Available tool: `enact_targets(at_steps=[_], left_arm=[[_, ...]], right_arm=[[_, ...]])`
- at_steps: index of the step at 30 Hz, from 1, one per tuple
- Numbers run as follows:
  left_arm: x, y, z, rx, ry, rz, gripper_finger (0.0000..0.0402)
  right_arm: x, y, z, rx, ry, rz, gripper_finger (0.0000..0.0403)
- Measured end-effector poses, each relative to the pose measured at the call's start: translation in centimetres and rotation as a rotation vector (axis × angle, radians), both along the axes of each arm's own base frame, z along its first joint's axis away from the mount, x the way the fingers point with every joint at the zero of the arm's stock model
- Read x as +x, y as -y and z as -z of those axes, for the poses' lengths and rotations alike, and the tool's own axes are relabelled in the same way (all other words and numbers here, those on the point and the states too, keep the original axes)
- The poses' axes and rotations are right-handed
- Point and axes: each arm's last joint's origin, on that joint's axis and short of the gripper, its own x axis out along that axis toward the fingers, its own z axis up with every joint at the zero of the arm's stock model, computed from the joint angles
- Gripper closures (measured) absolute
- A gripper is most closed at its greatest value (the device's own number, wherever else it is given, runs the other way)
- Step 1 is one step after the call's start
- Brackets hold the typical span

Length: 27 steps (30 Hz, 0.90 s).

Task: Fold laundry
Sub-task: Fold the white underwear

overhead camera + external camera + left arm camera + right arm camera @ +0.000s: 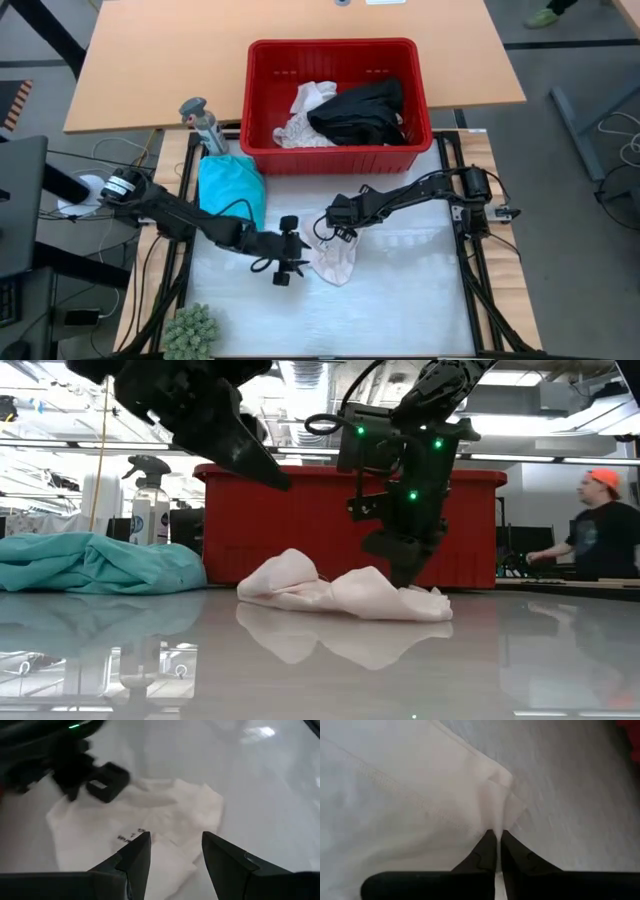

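Observation:
A cream garment (336,260) lies crumpled on the white table top, near its middle. My right gripper (496,834) is shut on it, near its edge toward the basket (408,582). My left gripper (174,847) hovers open above the garment's left side (297,254), raised clear of the cloth in the low view. A teal garment (232,188) lies bunched at the table's far left. A white garment (305,115) and a black one (360,110) lie in the red basket. My right gripper pinches a small raised fold (496,815) of the cream garment between its two fingertips, close to a stitched hem. The fingers come from above, slanting steeply down. The garment stays slack, its body (330,592) on the table.
The red basket (262,110) stands on the table's far edge. A spray bottle (203,122) stands by the teal garment. A green fuzzy plant (192,330) sits at the near left corner. A person (600,535) shows in the room behind.

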Motion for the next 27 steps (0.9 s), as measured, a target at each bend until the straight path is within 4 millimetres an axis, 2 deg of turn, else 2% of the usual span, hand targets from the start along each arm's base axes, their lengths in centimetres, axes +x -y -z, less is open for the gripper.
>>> enact_targets(at_steps=[7,14,19,27], left_arm=[[1.4,-1.1,-1.4,0.077,-0.026,0.096,0.0235],[3.9,-0.6,1.6,0.225,-0.206,0.143,0.0235],[5.5,-0.7,2.3,0.275,-0.264,0.133,0.0235],[5.3,-2.2,2.7,0.134,-0.346,0.171,0.0235]], right_arm=[[0.1,0.0,0.0,0.003,0.009,-0.003,0.0363],[0.2,0.0,0.0,0.008,0.023,-0.004,0.0363],[0.0,0.0,0.1,0.011,-0.001,-0.001,0.0363],[0.0,-0.1,0.1,0.010,-0.008,-0.026,0.0363]])
